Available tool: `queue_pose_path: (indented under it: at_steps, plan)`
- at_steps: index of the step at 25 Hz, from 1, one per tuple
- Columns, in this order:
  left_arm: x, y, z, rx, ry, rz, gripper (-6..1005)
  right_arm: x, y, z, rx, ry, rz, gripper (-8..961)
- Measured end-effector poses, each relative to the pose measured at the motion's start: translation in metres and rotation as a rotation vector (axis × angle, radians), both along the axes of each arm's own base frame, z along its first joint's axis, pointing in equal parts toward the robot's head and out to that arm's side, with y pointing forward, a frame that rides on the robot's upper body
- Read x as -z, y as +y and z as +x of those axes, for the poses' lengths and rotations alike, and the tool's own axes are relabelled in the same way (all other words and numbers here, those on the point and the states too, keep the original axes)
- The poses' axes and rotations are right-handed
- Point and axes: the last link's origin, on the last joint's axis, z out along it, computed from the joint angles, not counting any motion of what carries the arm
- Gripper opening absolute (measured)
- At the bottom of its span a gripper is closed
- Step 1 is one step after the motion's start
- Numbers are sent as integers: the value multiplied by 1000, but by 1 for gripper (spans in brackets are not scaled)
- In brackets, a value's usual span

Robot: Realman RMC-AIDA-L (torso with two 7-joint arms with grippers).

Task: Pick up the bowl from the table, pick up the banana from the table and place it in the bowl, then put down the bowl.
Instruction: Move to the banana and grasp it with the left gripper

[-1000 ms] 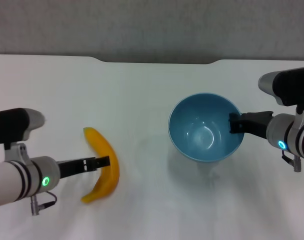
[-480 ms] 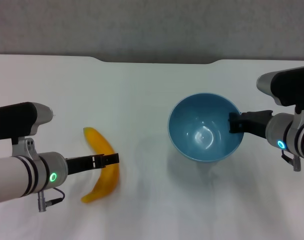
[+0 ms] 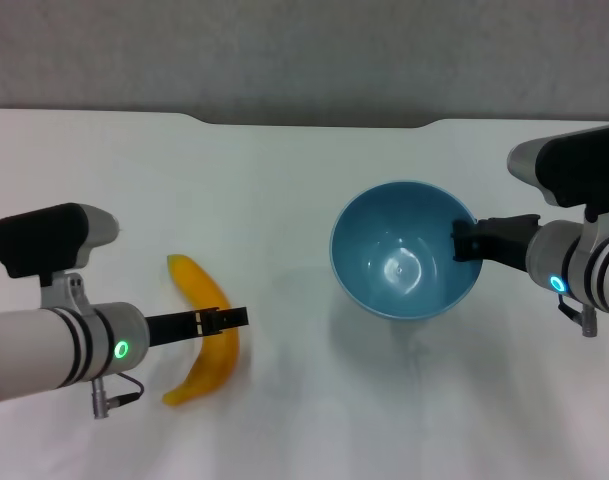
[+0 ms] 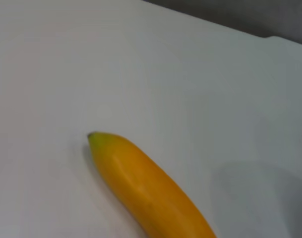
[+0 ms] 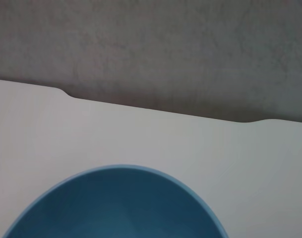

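Observation:
The light-blue bowl (image 3: 402, 265) hangs a little above the white table (image 3: 284, 180), with its shadow beneath it. My right gripper (image 3: 462, 241) is shut on the bowl's right rim. The bowl is empty; its inside also shows in the right wrist view (image 5: 116, 208). The yellow-orange banana (image 3: 216, 365) lies on the table at the left, curved, with its stem tip toward the far side. My left gripper (image 3: 239, 317) reaches across the banana's middle, above it. The left wrist view shows the banana (image 4: 151, 193) lying on the table, with no fingers in sight.
The table's far edge has a dark notch (image 3: 314, 123), with a grey wall behind it. White tabletop lies between the banana and the bowl.
My left arm has reached to the right, so its gripper tip now passes the banana's right side. The banana has not moved. The bowl has shifted slightly left with my right gripper.

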Motion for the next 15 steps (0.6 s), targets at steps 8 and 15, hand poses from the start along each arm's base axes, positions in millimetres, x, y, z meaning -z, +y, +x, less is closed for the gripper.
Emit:
queue_pose_path:
  at_steps: [8, 15]
  plan:
    - [13, 2, 4, 9, 14, -40, 893, 0, 0, -3, -9, 2, 1, 58]
    - [16, 3, -1, 0, 26, -34, 890, 1, 0, -5, -15, 2, -1, 60]
